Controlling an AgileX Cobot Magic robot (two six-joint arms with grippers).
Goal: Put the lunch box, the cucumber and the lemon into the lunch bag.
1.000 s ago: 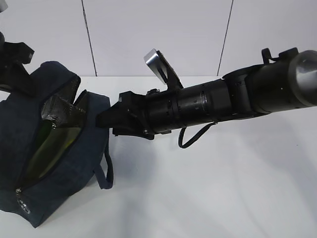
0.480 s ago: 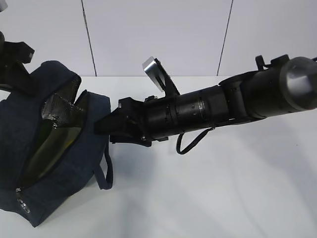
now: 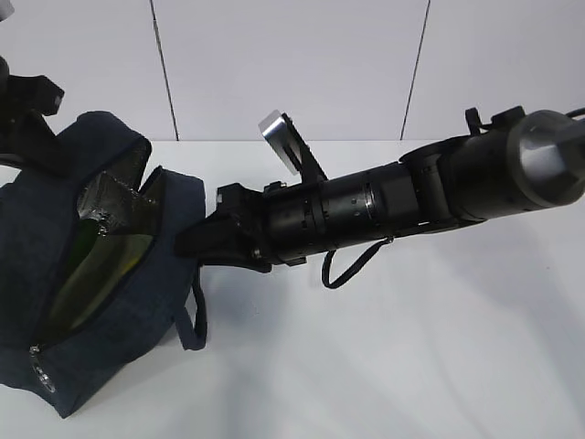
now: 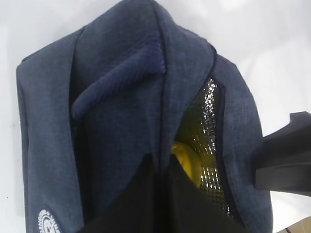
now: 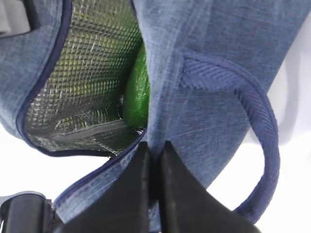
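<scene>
Lunch bag (image 3: 101, 302): soft, limp fabric; rim edges pinched by clenched left end effector (image 4: 163, 167) and right end effector (image 5: 154, 154); cucumber (image 5: 137, 92), lemon (image 4: 187, 160) inside.

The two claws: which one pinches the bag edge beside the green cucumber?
The right claw, shut on the lunch bag beside the cucumber; the left claw sits by the lemon.

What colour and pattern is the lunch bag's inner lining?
Silver foil with a quilted grid pattern, lining of the lunch bag; clearest in the right wrist view.
</scene>
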